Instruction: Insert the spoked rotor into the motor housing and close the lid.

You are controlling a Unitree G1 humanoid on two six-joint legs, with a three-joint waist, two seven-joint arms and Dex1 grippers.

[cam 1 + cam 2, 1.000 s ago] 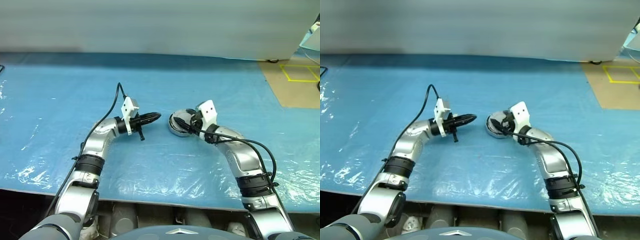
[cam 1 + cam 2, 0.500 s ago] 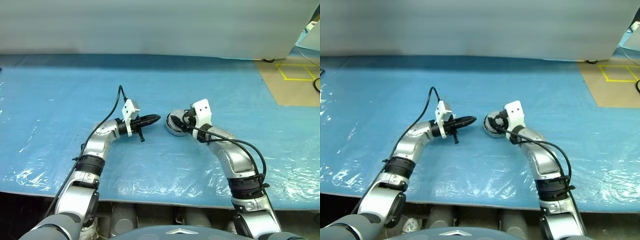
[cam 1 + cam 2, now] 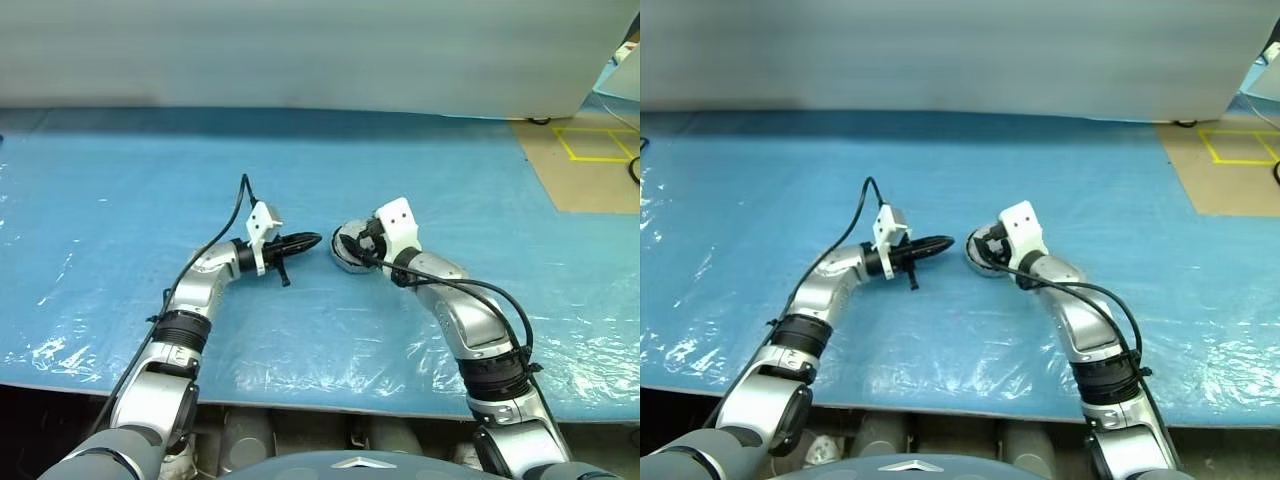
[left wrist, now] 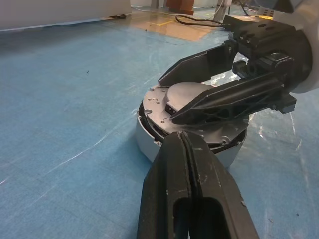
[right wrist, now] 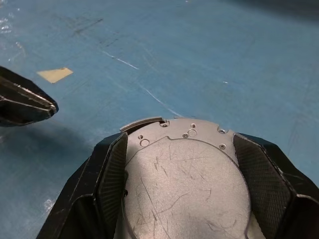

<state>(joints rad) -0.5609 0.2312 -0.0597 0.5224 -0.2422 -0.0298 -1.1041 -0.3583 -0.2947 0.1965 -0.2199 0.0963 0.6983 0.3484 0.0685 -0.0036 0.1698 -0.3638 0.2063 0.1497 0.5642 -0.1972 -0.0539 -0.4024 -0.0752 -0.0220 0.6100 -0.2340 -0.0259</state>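
The motor housing point(image 4: 149, 144), a shallow silver can, rests on the blue table near its middle. The lid point(image 5: 184, 184), a scratched grey disc with small holes, lies on top of it slightly off-centre, so a sliver of the housing's rim shows past its edge. My right gripper point(image 3: 350, 245) is shut on the lid, one black finger against each side of the disc. My left gripper point(image 3: 312, 239) is shut and empty, lying level with its tip pointing at the housing's side, a short gap away. The spoked rotor is hidden.
The table point(image 3: 120, 180) is covered in a blue plastic sheet with shiny wrinkles towards the front edge. A small yellow patch point(image 5: 55, 74) sits on the sheet beyond the left gripper. Brown floor with yellow tape point(image 3: 590, 150) lies far right.
My right wrist and forearm have swung slightly left over the housing, still gripping the lid. The left gripper has stayed where it was, shut.
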